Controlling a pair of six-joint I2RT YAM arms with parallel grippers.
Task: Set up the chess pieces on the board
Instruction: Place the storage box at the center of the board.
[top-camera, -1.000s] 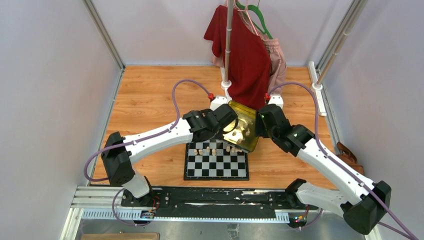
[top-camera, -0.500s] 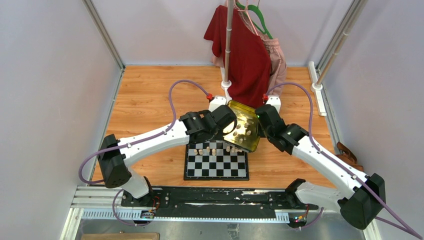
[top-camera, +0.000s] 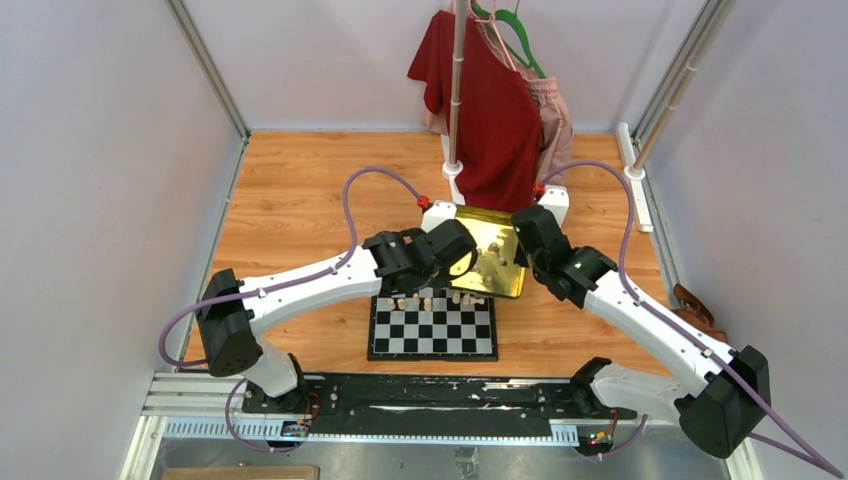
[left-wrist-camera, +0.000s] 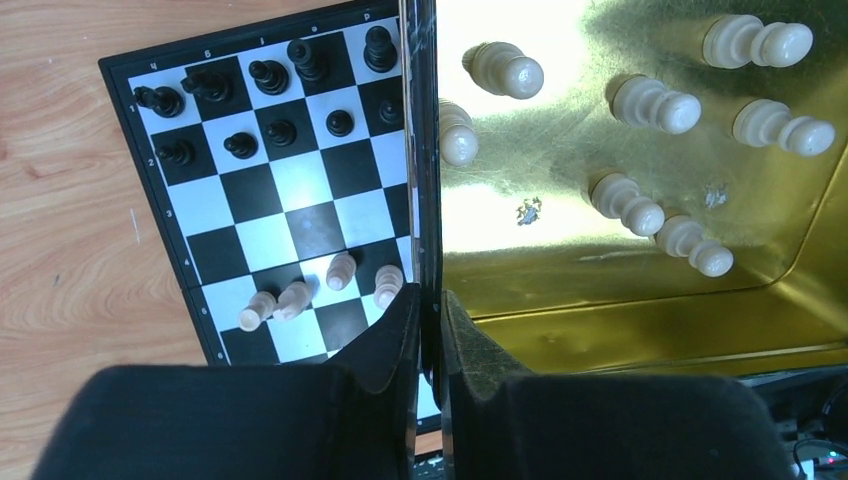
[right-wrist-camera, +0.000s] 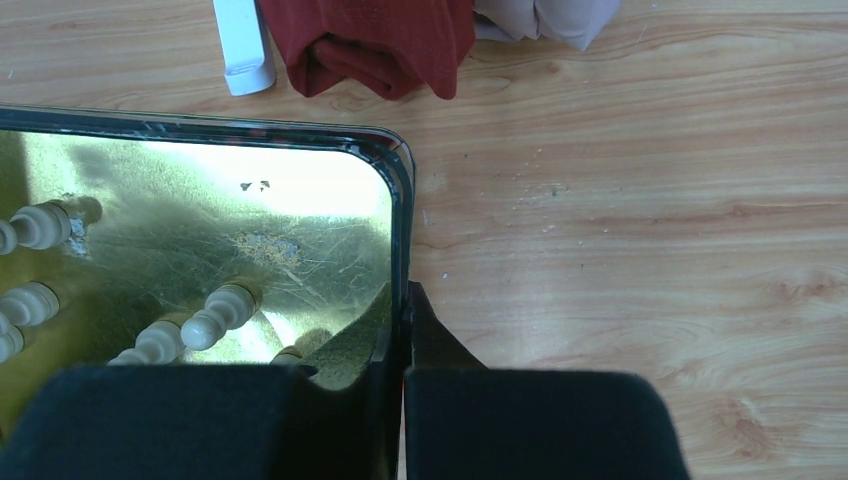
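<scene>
1. The small black-and-white checkered chessboard (top-camera: 432, 335) lies nearest the arm bases, carrying black chessmen (left-wrist-camera: 268, 75) and a few cream chessmen (left-wrist-camera: 340, 270).
2. At its far edge, the left gripper (left-wrist-camera: 428, 300) and right gripper (right-wrist-camera: 400, 300) are clamped on opposite rims of the shiny gold square tin (top-camera: 497, 240).
3. Further cream chessmen lie inside the tin.

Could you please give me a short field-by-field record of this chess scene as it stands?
left end effector: shut on one wall of the tin
right end effector: shut on the opposite wall
cream pieces: several loose in the tin, a few on the board
black pieces: two rows at one end of the board
</scene>
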